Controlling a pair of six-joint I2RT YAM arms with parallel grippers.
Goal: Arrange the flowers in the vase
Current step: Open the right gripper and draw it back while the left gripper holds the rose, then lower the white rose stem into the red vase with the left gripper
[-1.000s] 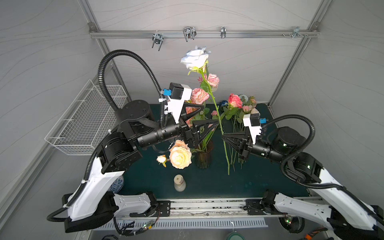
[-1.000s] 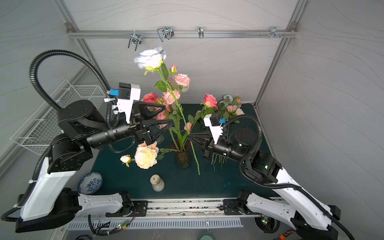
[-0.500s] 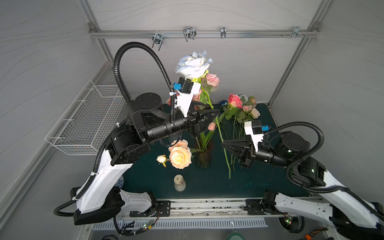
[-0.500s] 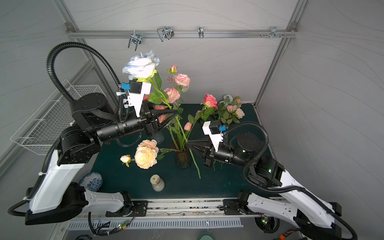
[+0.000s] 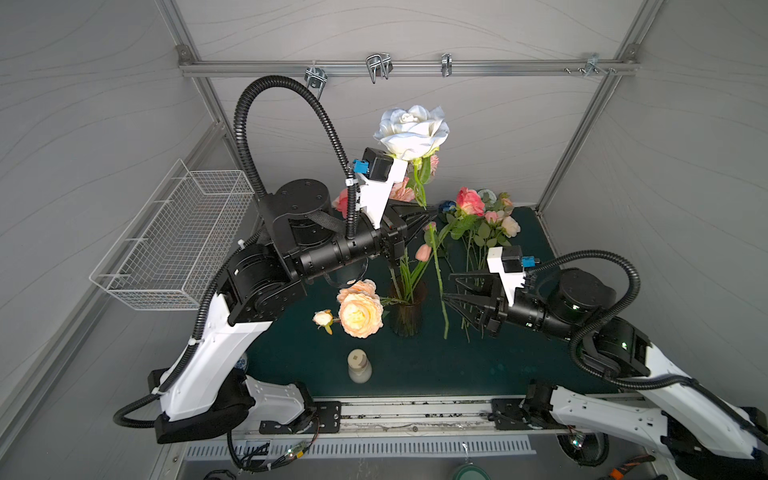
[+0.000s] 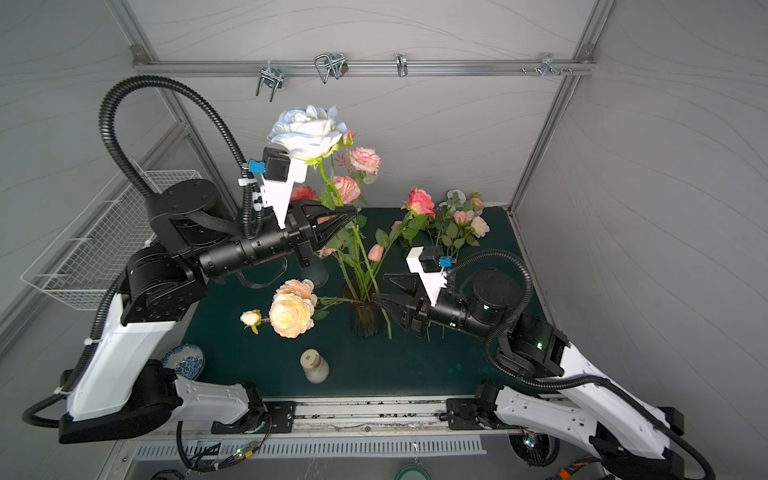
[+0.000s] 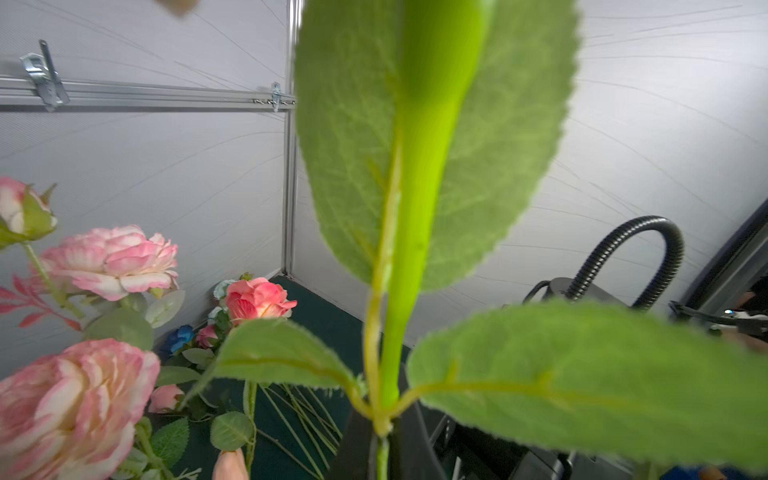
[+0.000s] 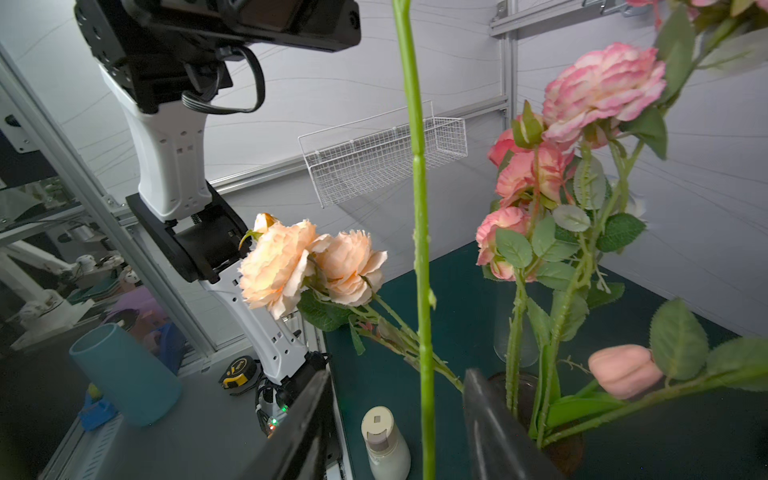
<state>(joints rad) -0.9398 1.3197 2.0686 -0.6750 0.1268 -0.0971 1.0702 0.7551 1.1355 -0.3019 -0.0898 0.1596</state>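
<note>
My left gripper [image 5: 428,212] [image 6: 353,210] is shut on the green stem [image 7: 415,208] of a white rose [image 5: 411,131] [image 6: 307,131], just under its leaves, holding it upright above the table. In the left wrist view the stem runs out between the dark closed jaws of the left gripper [image 7: 380,442]. The stem's lower end hangs beside the dark glass vase [image 5: 407,316] [image 6: 365,320]. My right gripper [image 5: 448,286] [image 6: 379,286] [image 8: 397,407] is open, with its fingers [image 8: 307,415] on either side of that stem [image 8: 424,291], apart from it. Peach blooms [image 5: 359,313] and pink blooms [image 8: 602,87] stand in the vase.
More loose flowers [image 5: 478,216] lie at the back right of the green mat. A white bottle [image 5: 359,365] stands in front of the vase. A clear glass [image 6: 316,270] stands under my left arm. A wire basket [image 5: 178,237] hangs at the left, and a blue-patterned bowl [image 6: 185,359] sits front left.
My left gripper rose, moved onto the white rose's upper stem and shut on it. My right gripper, shut on the lower stem before, has opened and let it go.
</note>
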